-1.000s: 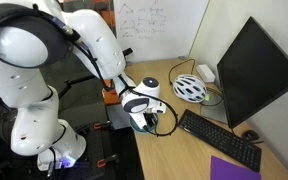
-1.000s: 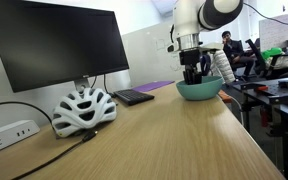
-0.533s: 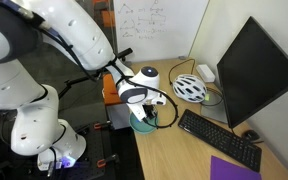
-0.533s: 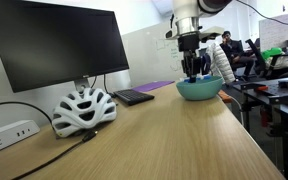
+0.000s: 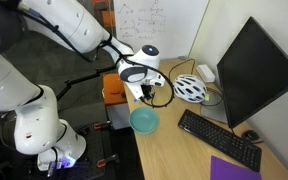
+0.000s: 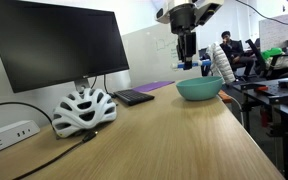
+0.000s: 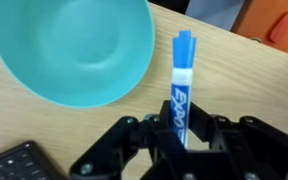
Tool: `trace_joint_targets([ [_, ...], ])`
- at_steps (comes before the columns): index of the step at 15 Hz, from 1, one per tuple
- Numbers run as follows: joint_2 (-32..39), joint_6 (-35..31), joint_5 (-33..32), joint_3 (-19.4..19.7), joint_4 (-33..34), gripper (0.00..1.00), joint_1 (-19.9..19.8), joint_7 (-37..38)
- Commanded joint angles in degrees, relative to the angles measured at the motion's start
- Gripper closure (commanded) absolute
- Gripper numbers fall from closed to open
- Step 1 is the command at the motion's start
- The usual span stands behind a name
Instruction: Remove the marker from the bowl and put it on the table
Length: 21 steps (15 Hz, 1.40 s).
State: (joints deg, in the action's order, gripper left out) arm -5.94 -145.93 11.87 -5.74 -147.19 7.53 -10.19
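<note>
Marker (image 7: 182,80) hangs pinched between the gripper (image 7: 181,135) fingers, above the table (image 7: 239,85); the teal bowl (image 7: 69,45) sits at ten o'clock.

The round teal bowl (image 7: 69,50) looks like smooth plastic, softly shiny. The light tan wooden tabletop (image 7: 246,90) is matt, faintly grained. The slim blue-and-white marker (image 7: 181,85) has a glossy plastic barrel.
</note>
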Motion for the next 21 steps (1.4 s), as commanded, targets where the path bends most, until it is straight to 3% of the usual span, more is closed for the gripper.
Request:
trace_joint_targets([
  [1, 8.0, -0.5, -4.1, -3.9, 6.4, 0.95, 2.4, 9.7],
  [4, 15.4, -4.5, -15.3, -5.3, 10.6, 0.95, 5.2, 24.2],
  [7, 22.5, -6.4, -27.2, -1.9, 14.9, 0.95, 10.0, 34.8],
  [14, 31.0, -9.0, -27.2, 1.7, 20.7, 0.95, 16.0, 38.4],
  [15, 30.9, -9.1, -27.5, 2.4, 20.8, 0.54, 16.9, 39.2],
  [16, 30.3, -8.4, -27.4, 2.3, 20.8, 0.53, 17.1, 38.2],
  [21, 25.4, -2.2, -25.1, 0.3, 20.4, 0.16, 16.1, 35.5],
])
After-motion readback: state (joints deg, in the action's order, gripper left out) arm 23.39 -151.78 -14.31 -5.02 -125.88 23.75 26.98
